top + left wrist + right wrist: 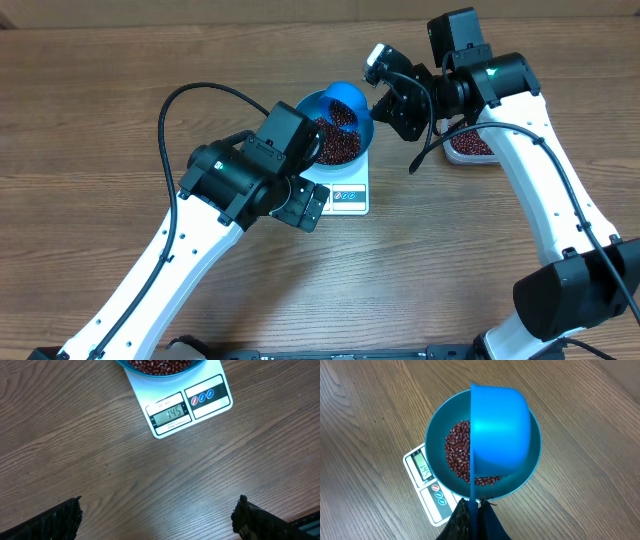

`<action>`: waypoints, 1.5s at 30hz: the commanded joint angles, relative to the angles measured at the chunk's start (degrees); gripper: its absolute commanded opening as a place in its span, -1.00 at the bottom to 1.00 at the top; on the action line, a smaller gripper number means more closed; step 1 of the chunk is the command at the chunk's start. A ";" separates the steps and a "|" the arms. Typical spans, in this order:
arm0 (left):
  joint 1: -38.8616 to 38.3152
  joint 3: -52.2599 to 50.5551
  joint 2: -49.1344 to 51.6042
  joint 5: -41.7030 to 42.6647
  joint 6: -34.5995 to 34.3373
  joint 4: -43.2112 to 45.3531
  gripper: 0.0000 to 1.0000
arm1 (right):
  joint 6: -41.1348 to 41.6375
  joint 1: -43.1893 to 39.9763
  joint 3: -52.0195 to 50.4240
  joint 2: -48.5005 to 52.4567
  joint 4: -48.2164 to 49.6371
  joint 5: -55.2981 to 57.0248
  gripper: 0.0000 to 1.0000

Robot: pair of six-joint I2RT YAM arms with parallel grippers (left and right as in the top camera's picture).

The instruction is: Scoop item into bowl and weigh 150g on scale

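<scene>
The blue bowl point(312, 108) stands on the white scale point(352, 195) and holds a heap of dark red beans point(338, 146). My right gripper point(476, 510) is shut on the handle of a blue scoop point(500, 430), which is tipped on its side over the bowl point(434, 445) above the beans point(457, 455). Just in front of the scale point(142, 387), my left gripper point(157, 512) hangs open over bare wood with nothing between its fingers. The display point(170, 413) reads 145. At the top edge of the left wrist view only the bowl's rim point(165, 375) and some beans point(160, 365) show.
A clear tub point(470, 147) of more beans sits right of the scale, partly hidden by the right arm point(520, 130). The left arm point(240, 180) covers the scale's left side from above. Wooden tabletop point(100, 120) lies all around.
</scene>
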 commanded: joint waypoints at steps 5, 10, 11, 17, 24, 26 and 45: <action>-0.33 -0.09 0.39 -0.52 -0.42 0.07 0.99 | -2.45 -0.28 1.75 0.07 -1.07 -0.92 -0.92; -0.33 -0.09 0.39 -0.52 -0.44 0.07 0.99 | -2.80 -0.28 1.75 0.07 -1.18 -0.92 -0.92; -0.33 -0.09 0.39 -0.52 -0.42 0.07 0.99 | -2.78 -0.28 1.75 0.07 -1.20 -0.92 -0.92; -0.33 -0.09 0.39 -0.55 -0.44 0.07 0.99 | -2.78 -0.28 1.75 0.07 -1.22 -0.92 -0.92; -0.33 -0.09 0.39 -0.52 -0.42 0.04 0.99 | -2.75 -0.28 1.75 0.07 -1.22 -0.94 -0.92; -0.33 -0.09 0.39 -0.52 -0.44 0.07 0.99 | -2.60 -0.28 1.75 0.07 -1.22 -0.92 -0.93; -0.33 -0.09 0.39 -0.52 -0.44 0.07 0.99 | 9.75 -10.56 1.75 0.17 -2.75 -24.26 -0.92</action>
